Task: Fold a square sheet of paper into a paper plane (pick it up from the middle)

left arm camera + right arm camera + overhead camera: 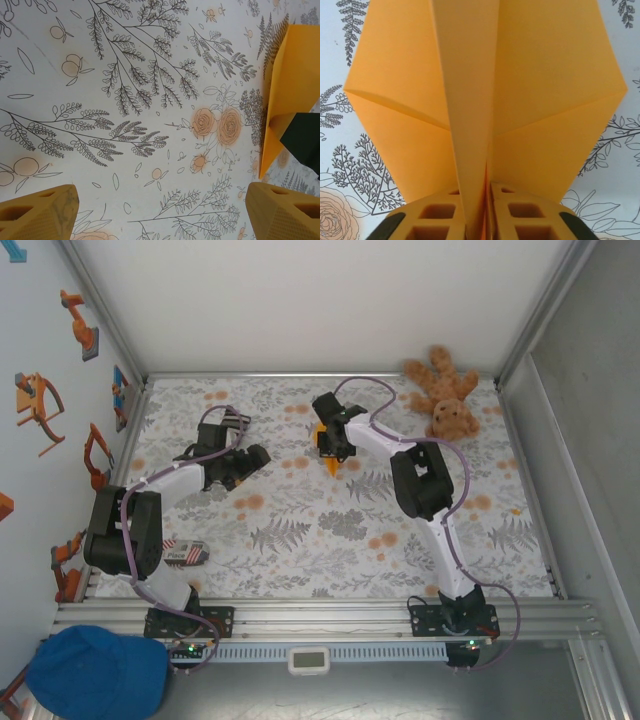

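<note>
Pinching the paper plane (485,100) along its centre fold, R end effector (486,212) has both fingers (530,215) pressed tight on the crease, wings spread either side. Plane is left of the teddy bear (445,395), over the floral surface (300,540). L end effector (160,212) hovers further left of the bear, jaws wide apart, well to the left of the plane.

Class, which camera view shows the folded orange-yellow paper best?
Right wrist view: the folded orange-yellow paper spreads wide, creases clear, its centre fold pinched in the right gripper. The left wrist view catches one pointed wing; the top external view gives a small orange tip under that gripper.
</note>
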Controlling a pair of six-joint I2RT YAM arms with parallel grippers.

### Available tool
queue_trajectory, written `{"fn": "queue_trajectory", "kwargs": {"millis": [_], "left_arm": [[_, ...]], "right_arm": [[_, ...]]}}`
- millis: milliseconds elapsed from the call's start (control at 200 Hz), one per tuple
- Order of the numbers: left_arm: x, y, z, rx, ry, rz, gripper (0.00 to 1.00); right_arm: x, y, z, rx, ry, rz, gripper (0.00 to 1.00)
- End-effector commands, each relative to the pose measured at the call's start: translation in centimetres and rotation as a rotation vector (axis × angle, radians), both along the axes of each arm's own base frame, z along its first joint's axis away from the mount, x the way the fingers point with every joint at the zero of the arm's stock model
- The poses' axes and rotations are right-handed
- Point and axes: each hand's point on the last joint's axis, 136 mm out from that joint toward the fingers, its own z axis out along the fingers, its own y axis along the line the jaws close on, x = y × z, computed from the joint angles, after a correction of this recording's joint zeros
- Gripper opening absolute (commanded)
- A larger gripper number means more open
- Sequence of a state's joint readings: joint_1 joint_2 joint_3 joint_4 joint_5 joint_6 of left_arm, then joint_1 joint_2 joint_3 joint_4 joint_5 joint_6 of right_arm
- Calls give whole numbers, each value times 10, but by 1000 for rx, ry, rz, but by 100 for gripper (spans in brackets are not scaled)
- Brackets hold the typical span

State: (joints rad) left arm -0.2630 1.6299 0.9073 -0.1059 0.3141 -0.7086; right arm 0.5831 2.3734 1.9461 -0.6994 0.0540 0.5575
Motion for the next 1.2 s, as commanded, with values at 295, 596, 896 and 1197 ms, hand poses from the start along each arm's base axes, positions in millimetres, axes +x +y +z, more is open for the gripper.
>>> {"fn": "queue_trajectory", "kwargs": {"millis": [295,596,896,1197], "left_arm": [[0,-6,-2,1,8,-37,87],[0,-5,0,6,2,-35,87],[1,-5,4,9,-5,-34,87],[6,3,24,51,-42,-12,88]], "right_arm": [[-9,-17,-31,-105,63,-1,25],[-10,-18,-30,-121,68,19,29],[-8,-15,-22,-106,58,22,30],[12,-12,71,-37,-129,-2,35]]}}
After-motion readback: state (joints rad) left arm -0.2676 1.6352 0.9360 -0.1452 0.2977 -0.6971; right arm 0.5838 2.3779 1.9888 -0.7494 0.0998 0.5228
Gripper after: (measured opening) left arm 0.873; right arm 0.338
